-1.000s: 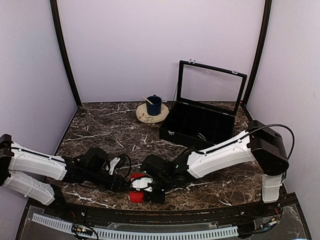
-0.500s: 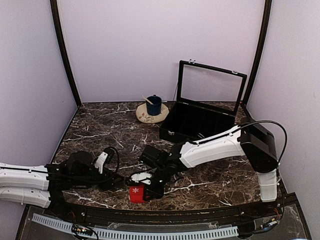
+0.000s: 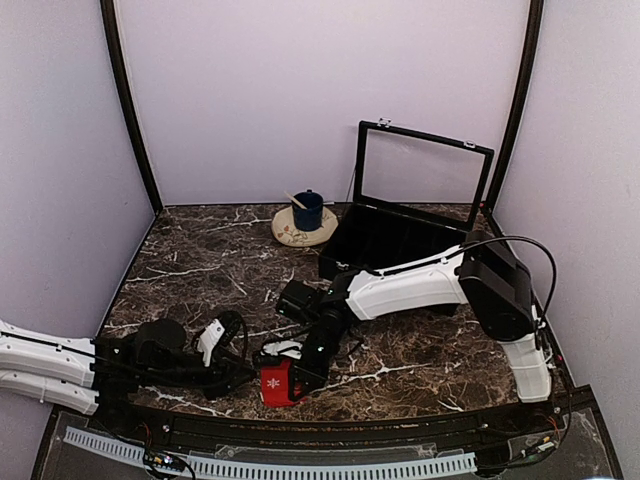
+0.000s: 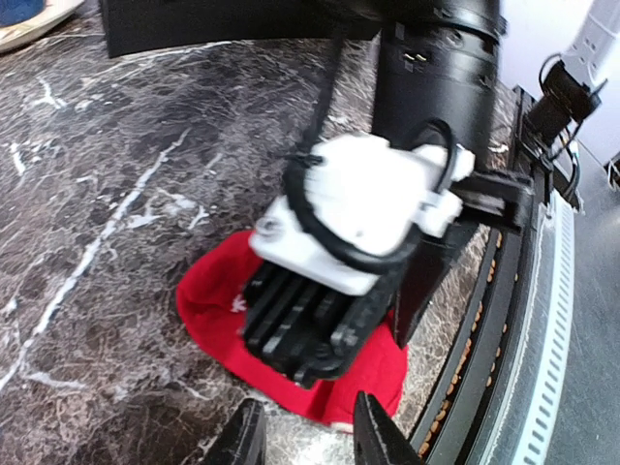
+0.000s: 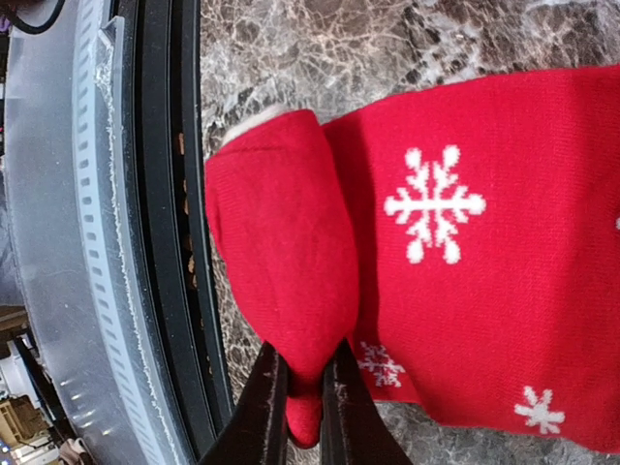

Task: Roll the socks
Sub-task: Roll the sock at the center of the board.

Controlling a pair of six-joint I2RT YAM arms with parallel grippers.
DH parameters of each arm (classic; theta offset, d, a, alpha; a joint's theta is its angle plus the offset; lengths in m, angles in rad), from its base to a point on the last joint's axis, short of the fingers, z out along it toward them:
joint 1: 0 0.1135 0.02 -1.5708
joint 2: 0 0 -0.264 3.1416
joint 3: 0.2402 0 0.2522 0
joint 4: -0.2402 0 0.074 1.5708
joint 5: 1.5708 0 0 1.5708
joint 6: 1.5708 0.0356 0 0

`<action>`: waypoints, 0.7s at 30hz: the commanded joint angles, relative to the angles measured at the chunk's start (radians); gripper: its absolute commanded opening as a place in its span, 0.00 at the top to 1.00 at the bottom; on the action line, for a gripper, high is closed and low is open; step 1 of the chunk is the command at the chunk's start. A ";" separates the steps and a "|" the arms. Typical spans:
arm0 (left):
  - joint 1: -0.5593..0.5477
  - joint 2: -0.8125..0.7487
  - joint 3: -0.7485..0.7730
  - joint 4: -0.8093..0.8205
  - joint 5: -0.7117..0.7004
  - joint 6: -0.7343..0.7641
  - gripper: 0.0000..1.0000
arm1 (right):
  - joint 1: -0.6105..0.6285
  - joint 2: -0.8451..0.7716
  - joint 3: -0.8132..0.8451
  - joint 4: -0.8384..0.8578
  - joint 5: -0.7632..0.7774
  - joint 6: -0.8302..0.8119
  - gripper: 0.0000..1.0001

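A red sock (image 3: 274,384) with white snowflakes lies on the marble table close to its front edge. My right gripper (image 5: 302,402) is shut on a folded-up flap of this sock (image 5: 281,262), and the rest of the sock (image 5: 455,271) lies flat beside the flap. In the top view the right gripper (image 3: 292,368) comes down on the sock from behind. My left gripper (image 4: 310,441) is open just left of the sock (image 4: 218,310), with nothing between its fingers. It faces the right gripper (image 4: 339,252), which covers much of the sock. The left gripper (image 3: 243,372) is held a little above the table.
A black case (image 3: 395,255) with its glass lid raised stands at the back right. A blue mug on a plate (image 3: 306,215) is at the back centre. The black rail (image 5: 165,194) along the table's front edge runs right beside the sock.
The left arm has pulled back to the left and raised its gripper, its jaws a little narrower. The right arm's elbow has swung left while its gripper stays on the red sock, which has turned.
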 commanded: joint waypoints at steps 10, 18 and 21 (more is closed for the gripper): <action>-0.074 0.217 0.091 0.094 0.122 0.158 0.64 | -0.040 0.088 0.092 -0.156 -0.051 -0.052 0.99; -0.094 0.314 0.157 0.088 0.173 0.222 0.62 | -0.051 0.092 0.099 -0.167 -0.067 -0.065 0.99; -0.102 0.351 0.184 0.062 0.170 0.251 0.62 | -0.054 0.093 0.099 -0.168 -0.076 -0.070 0.99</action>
